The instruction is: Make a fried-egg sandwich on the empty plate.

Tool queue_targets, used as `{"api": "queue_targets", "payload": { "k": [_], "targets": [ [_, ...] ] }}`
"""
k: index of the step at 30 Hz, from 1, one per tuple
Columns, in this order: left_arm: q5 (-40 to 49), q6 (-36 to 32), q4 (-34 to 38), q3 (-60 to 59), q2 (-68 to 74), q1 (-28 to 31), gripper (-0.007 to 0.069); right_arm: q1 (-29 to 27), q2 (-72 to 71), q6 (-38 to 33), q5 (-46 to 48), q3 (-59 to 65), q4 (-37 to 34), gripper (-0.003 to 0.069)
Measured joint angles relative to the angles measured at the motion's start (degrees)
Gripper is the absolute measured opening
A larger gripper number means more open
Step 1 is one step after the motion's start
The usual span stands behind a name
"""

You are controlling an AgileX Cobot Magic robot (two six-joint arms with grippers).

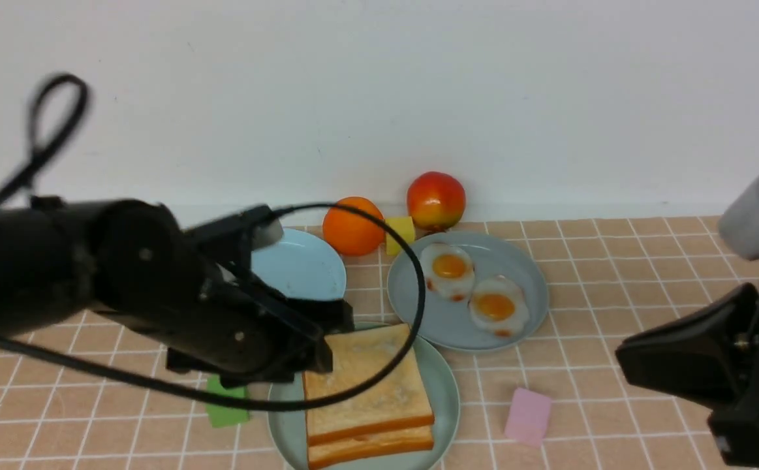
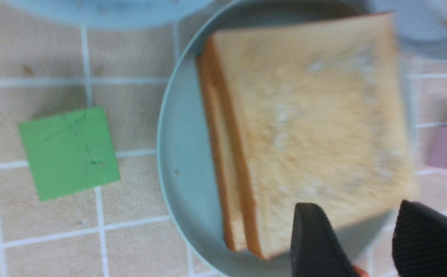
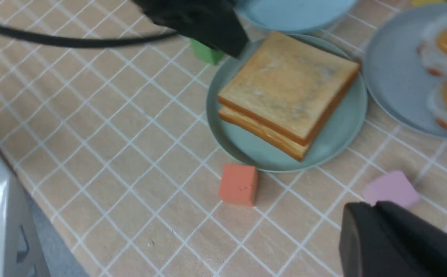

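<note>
Two golden toast slices (image 1: 366,385) lie stacked on the mint-green plate (image 1: 448,391); whether an egg lies between them is hidden. My left gripper (image 1: 327,336) hovers at the stack's back-left corner. In the left wrist view the gripper (image 2: 361,234) stands open over the edge of the toast (image 2: 308,127) and the plate (image 2: 181,154), with nothing between the jaws. My right gripper (image 3: 375,206) is shut and empty, above the table to the right of the plate (image 3: 246,142) and its toast (image 3: 288,88). In the front view the right gripper (image 1: 624,356) sits at the right edge.
A grey-blue plate (image 1: 529,281) behind holds two fried eggs (image 1: 451,267) (image 1: 495,307). A light blue plate (image 1: 307,267), orange (image 1: 353,225), apple (image 1: 436,200) and yellow cube (image 1: 400,234) stand near the wall. Green block (image 1: 226,408), pink block (image 1: 528,416) and red-orange cube (image 3: 238,184) surround the mint plate.
</note>
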State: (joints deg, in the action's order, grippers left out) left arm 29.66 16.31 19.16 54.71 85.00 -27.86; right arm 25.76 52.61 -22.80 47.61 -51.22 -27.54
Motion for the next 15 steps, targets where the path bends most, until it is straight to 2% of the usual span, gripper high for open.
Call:
{"api": "queue_targets", "payload": {
  "k": [2, 8, 9, 11, 15],
  "targets": [
    [0.8, -0.6, -0.5, 0.0, -1.7, 0.0, 0.0293, 0.0, -0.9, 1.3, 0.3, 0.1, 0.3, 0.0059],
    [8.6, -2.1, -1.4, -0.5, -14.7, 0.0, 0.0181, 0.0, -11.8, 3.2, -2.7, 5.5, 0.3, 0.0068],
    [11.4, -2.1, -1.2, -1.5, -21.2, 0.0, 0.0126, 0.0, -17.4, 3.3, -6.1, 9.6, 0.3, 0.0070],
    [12.3, -2.1, -0.9, -2.2, -23.7, 0.0, 0.0105, 0.0, -19.7, 3.3, -7.8, 11.3, 0.3, 0.0071],
    [16.4, -2.1, 1.4, -8.9, -38.7, 0.0, -0.0002, 0.0, -32.5, 3.3, -12.8, 20.6, 0.1, 0.0075]
  ]
}}
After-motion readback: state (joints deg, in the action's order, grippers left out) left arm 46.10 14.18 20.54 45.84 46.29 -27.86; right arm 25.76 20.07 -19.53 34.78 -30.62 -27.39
